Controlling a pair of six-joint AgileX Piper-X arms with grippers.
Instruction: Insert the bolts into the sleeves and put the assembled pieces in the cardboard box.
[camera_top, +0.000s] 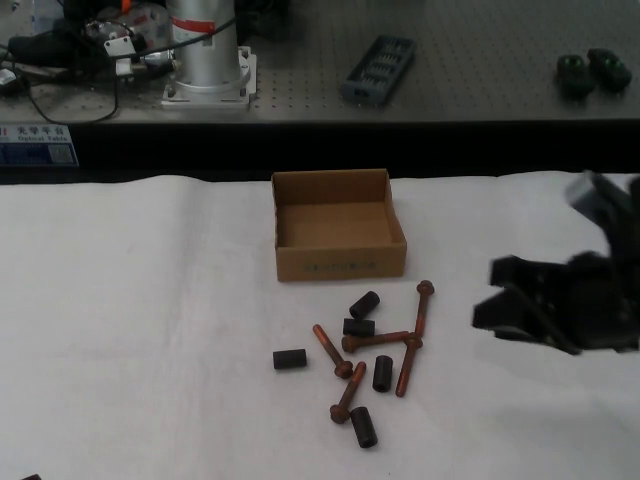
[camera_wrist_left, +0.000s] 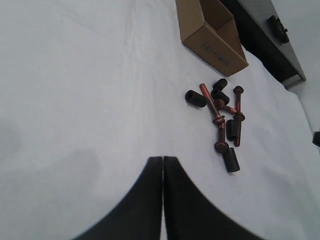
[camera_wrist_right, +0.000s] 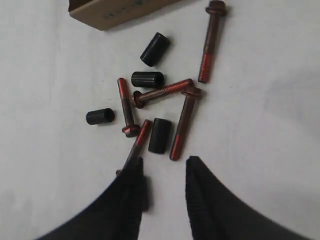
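- Bolts (camera_top: 407, 365), five of them, lie in a loose heap with five black sleeves (camera_top: 382, 373) on the white-covered bench (camera_top: 150, 350), just in front of the cardboard box (camera_top: 340, 262). Several bolts cross or touch one another.
- The right fingers (camera_wrist_right: 215, 210) stand apart with nothing between them, off to the right of the heap. One of them overlaps the head end of the nearest bolt (camera_wrist_right: 140, 140) in the right wrist view.
- The left fingers (camera_wrist_left: 140, 210) are pressed together on nothing, well off to one side of the heap.
- By my judgement the step in hand is picking a first piece, since nothing is joined so far.
- A piece at the edge looks the safest choice: the lone sleeve (camera_top: 289, 359), which lies apart, or the far bolt (camera_top: 423, 305) by the box, which lies almost clear of the rest.
- A bolt is best gripped near its head, which leaves the threaded end free. The sleeve is best held by its outer wall so the bore stays open, with the two axes lined up before pushing.
- The left fingers must open before they can take anything.
- Closing in the middle of the heap risks catching two pieces or rolling a sleeve away.
- The cardboard box stands upright with its top open, and its floor looks bare, so no assembled piece is in it yet.
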